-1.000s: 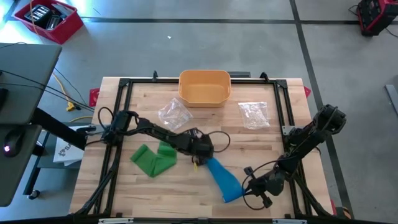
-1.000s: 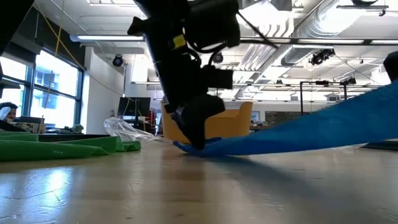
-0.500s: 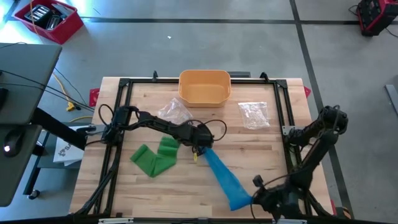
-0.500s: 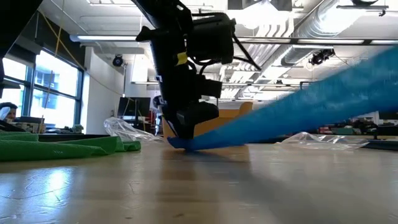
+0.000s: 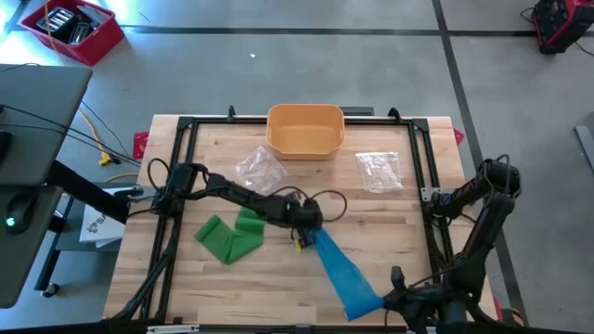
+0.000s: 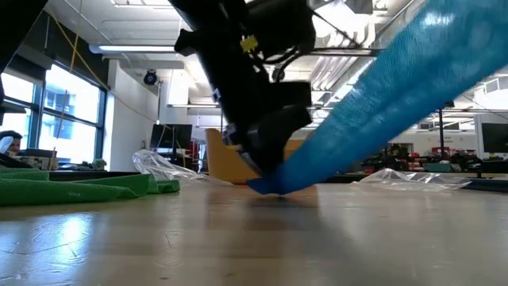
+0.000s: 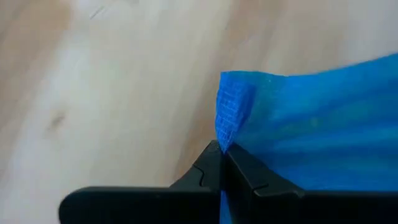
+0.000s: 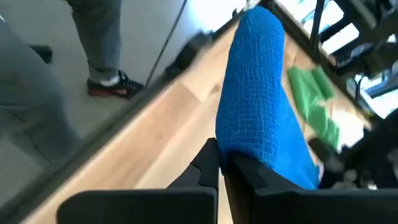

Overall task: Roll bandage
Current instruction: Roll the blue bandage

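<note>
Stretching blue bandage [image 5: 340, 269] toward table [image 5: 390, 223] front edge.

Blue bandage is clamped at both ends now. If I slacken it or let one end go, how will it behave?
The blue bandage looks woven and thin, so probably floppy: slackened, it should sag onto the table. It bunches at the left gripper, so it likely creases easily. Probably light.

No readable text, label or number shows anywhere.
</note>
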Tool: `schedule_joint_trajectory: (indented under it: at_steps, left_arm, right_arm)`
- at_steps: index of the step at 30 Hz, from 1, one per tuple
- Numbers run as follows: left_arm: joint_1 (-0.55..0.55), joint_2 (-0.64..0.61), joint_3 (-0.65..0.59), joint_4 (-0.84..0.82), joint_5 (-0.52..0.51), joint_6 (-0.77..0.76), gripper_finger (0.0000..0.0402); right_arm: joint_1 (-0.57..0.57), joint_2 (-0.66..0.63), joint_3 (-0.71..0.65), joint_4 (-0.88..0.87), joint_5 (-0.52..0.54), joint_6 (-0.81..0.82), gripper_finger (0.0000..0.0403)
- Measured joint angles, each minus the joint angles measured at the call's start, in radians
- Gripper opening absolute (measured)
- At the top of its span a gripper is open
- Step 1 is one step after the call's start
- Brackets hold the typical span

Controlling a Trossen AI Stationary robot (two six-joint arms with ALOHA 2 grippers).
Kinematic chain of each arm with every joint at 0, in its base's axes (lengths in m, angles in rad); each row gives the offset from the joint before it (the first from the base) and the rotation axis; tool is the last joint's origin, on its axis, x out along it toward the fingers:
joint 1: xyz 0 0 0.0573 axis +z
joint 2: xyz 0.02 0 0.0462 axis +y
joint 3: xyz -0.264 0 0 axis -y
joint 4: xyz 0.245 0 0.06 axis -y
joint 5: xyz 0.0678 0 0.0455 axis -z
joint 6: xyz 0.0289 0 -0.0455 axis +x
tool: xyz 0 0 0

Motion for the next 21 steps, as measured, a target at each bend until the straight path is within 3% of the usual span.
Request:
schedule_joint_trajectory:
  at_steps: [7, 14, 21]
  left_arm:
    - [-0.037, 0.018, 0.001, 0.170, 0.045, 0.023, 0.0000]
    - [-0.068, 0.058, 0.003, 0.215, 0.103, 0.017, 0.0000]
    - [-0.104, 0.068, 0.004, 0.259, 0.115, -0.007, 0.0013]
  right_arm:
    - [-0.091, 0.000, -0.037, 0.012, 0.068, 0.085, 0.0000]
    - [-0.127, -0.017, -0.038, 0.021, 0.250, -0.024, 0.0000]
    - [-0.121, -0.094, -0.038, 0.012, 0.322, -0.102, 0.0000]
